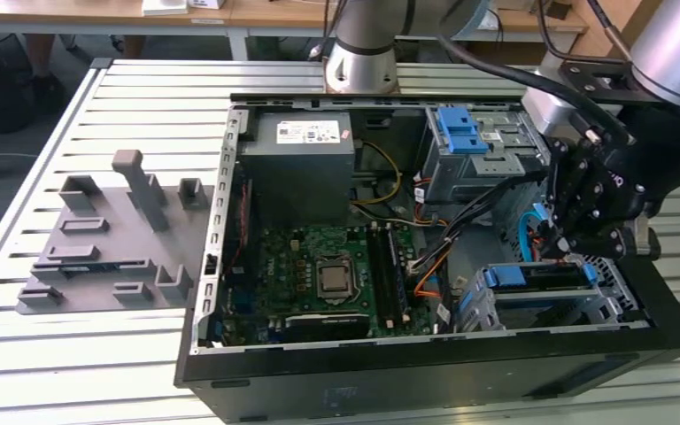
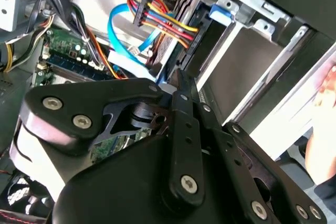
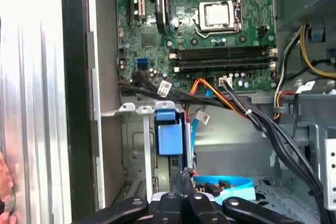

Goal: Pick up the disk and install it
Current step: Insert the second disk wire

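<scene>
Open computer case (image 1: pixel 435 372) — blue-framed disk (image 1: pixel 537 277) seated in bay.

Disk (image 1: pixel 547 276), seemingly seated in bay

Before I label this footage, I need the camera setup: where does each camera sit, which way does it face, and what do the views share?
Exterior view: off the arm, above the table, looking down into the open computer case; the arm and gripper show at this view's right.
First wrist view: on the arm, facing the motherboard and a blue drive carrier; gripper links along the edge.
Second wrist view: on the arm, close behind the gripper, facing the drive cage.
Shared: all show case interior and gripper.
</scene>
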Available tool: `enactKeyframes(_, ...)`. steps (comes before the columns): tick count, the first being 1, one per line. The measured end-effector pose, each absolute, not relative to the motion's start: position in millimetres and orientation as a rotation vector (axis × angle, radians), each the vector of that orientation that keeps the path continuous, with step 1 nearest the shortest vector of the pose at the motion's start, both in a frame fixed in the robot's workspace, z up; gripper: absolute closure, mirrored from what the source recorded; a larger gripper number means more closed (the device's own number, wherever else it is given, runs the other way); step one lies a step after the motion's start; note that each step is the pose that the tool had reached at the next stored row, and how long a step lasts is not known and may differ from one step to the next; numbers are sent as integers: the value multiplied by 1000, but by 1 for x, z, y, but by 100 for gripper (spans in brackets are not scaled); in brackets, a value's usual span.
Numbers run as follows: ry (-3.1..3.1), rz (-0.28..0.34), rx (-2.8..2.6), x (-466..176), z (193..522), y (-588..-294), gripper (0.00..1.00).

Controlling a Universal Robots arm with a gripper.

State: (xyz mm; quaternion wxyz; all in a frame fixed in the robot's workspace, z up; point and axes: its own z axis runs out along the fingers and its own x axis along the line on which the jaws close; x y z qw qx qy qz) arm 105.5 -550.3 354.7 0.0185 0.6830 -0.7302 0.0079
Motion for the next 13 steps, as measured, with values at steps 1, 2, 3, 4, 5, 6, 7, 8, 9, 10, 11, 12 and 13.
enactKeyframes(1, -2267, 25, 2121, 105, 356, -550, 89)
enactKeyframes(2, -2268, 25, 2121, 104, 357, -550, 89)
enactKeyframes(3, -2268, 26, 2122, 103, 359, -550, 89)
enactKeyframes(4, -2268, 26, 2122, 103, 362, -550, 89)
enactKeyframes(5, -2268, 26, 2122, 103, 365, -550, 89)
enactKeyframes(6, -2269, 27, 2122, 102, 367, -549, 89)
enactKeyframes(7, -2269, 27, 2122, 102, 370, -549, 89)
enactKeyframes(8, -2269, 27, 2122, 102, 372, -548, 89)
enactKeyframes(9, -2269, 27, 2122, 101, 374, -547, 89)
enactKeyframes(10, -2269, 27, 2122, 101, 376, -547, 89)
enactKeyframes(11, -2269, 27, 2122, 101, 377, -545, 89)
enactKeyframes(12, -2269, 27, 2122, 101, 379, -544, 89)
enactKeyframes(13, -2269, 27, 2123, 101, 380, -543, 89)
